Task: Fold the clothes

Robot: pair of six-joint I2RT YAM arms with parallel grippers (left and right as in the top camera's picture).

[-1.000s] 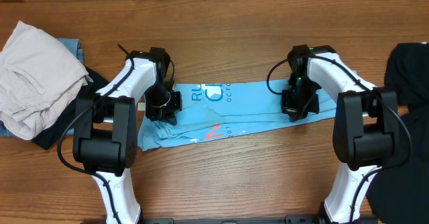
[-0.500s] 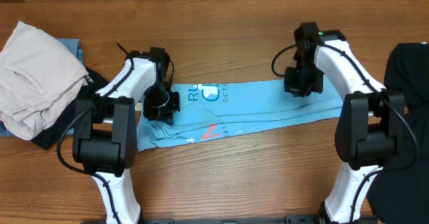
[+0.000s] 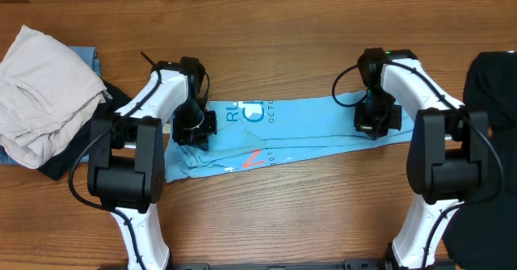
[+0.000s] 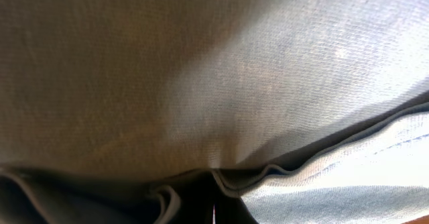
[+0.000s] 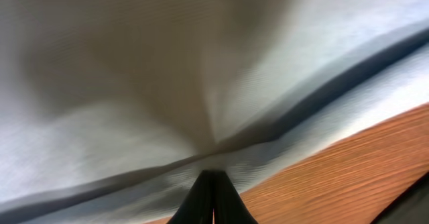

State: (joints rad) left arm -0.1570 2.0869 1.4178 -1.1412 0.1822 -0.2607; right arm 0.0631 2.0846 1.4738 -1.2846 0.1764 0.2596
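Observation:
The clothes in play are a sky-blue T-shirt (image 3: 307,132), folded into a long strip across the middle of the table, with dark blue lettering and a red mark facing up. My left gripper (image 3: 194,131) is pressed onto its left end and shut on a fold of the fabric. In the left wrist view the cloth (image 4: 281,63) fills the frame and bunches at my dark fingertips (image 4: 214,210). My right gripper (image 3: 376,123) is shut over the strip's right end, not holding it. In the right wrist view the fabric (image 5: 134,83) lies under the closed tips (image 5: 213,196).
A pile with an off-white garment (image 3: 40,92) on top of blue and black ones lies at the far left. A black garment (image 3: 493,84) sits at the right edge. The wooden table (image 5: 348,170) shows beside the shirt's hem.
My right gripper swung toward the far side of the table, then came back down a little further right, sliding over the shirt's right end. The left arm has stayed put.

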